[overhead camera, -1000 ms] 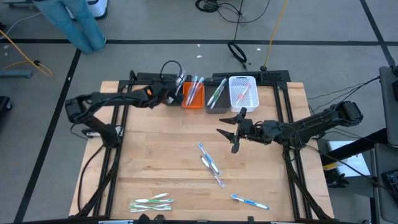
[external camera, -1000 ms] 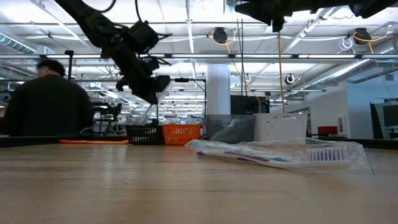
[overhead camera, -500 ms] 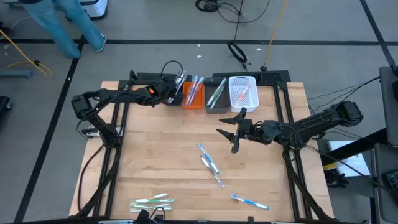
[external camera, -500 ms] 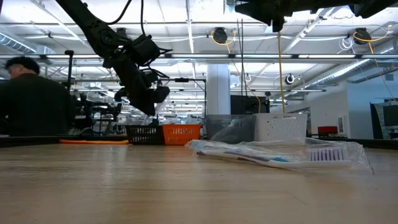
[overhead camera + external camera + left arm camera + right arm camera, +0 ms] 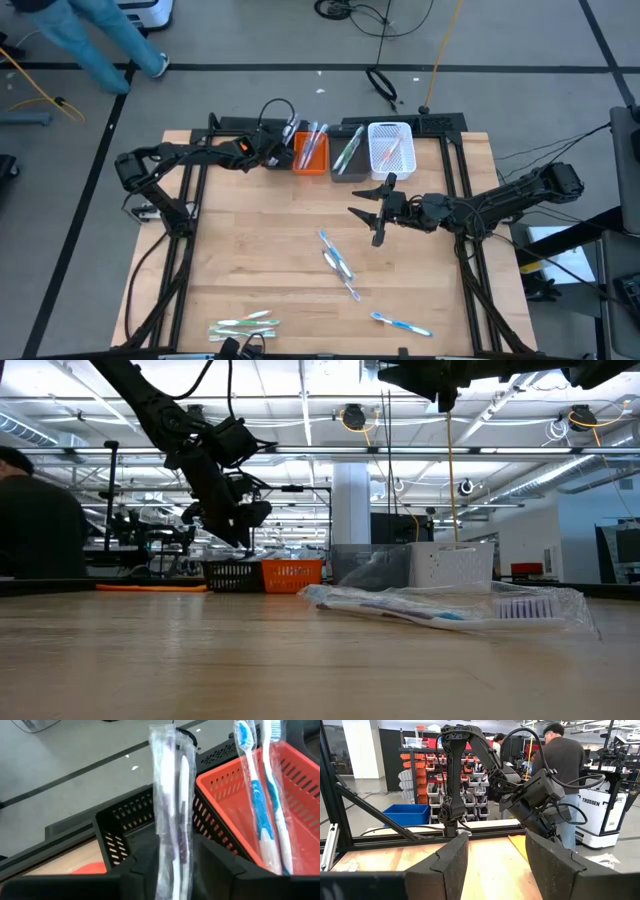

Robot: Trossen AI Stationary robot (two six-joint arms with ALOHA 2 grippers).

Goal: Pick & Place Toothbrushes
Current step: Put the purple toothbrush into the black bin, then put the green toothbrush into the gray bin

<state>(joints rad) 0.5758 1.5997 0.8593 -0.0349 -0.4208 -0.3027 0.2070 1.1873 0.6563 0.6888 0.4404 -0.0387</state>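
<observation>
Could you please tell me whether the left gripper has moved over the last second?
Yes. The left gripper has moved down, now over the black bin.

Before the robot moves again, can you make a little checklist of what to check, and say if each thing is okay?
1. Left gripper over the black mesh bin: ok.
2. Clear-wrapped purple toothbrush let go: cannot tell; it stands upright between the fingers.
3. Orange mesh bin beside it holds two blue-and-white toothbrushes: ok.
4. Right gripper open and empty above mid-table: ok.
5. Table cleared: not ok; wrapped toothbrushes lie mid-table, more at the near edge.
6. Person in dark top beyond the table, away from the arms: ok.
</observation>
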